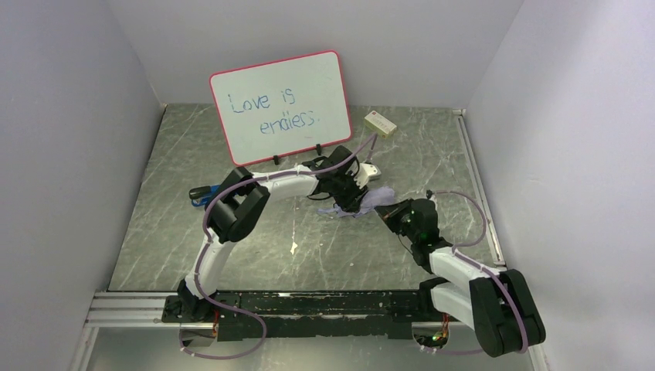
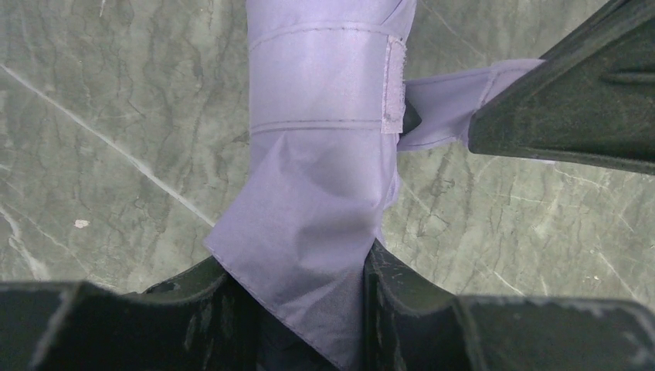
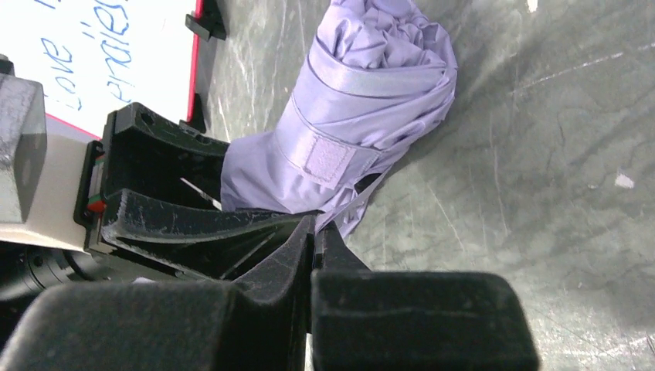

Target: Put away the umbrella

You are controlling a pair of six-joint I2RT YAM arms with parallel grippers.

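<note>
On the marble table, in front of the whiteboard, the umbrella sat rolled up between both arms. Left gripper clamped the fabric bundle near its loose end, likely to stop it unrolling. Right gripper had its fingers pressed together on the strap tail, apparently to pull it taut toward the velcro patch.

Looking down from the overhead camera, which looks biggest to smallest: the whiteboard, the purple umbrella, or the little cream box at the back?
1. whiteboard, by far the largest
2. umbrella, partly covered, so its full size is unsure
3. cream box, smallest
</note>
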